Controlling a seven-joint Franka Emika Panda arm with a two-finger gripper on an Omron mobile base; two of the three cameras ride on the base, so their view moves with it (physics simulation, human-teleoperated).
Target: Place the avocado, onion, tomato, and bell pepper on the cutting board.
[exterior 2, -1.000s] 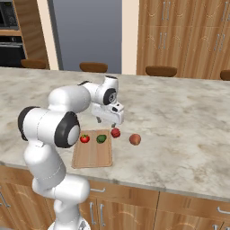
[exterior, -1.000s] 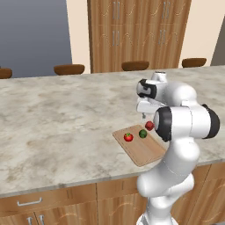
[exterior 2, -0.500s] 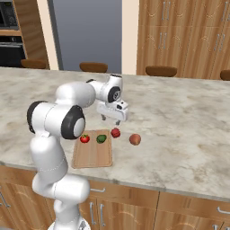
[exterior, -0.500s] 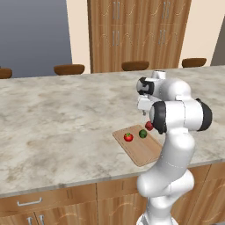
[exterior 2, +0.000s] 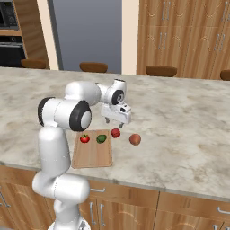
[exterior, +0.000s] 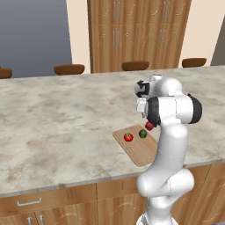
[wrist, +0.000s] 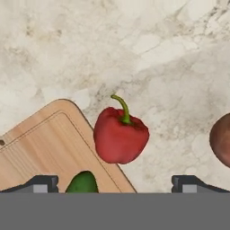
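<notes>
Done so far: we count two of four on the cutting board (exterior 2: 92, 155), the tomato (exterior 2: 85, 139) and the avocado (exterior 2: 101, 139), side by side near its far edge, left of centre in the right base view.
Left to do: the bell pepper (wrist: 120, 135) and the onion (exterior 2: 134, 139) both lie on the desk (exterior 2: 179, 121), so we judge the task about half done.
Bell pepper: red, glossy, curved green stem; in the hand view it sits at centre, just beside the board's rounded corner, seemingly overlapping its edge.
Onion: pinkish-tan ball, right of the pepper, apart from the board.
Pincer (exterior 2: 116, 120): we see it above the pepper, tips wide apart, holding nothing.
</notes>
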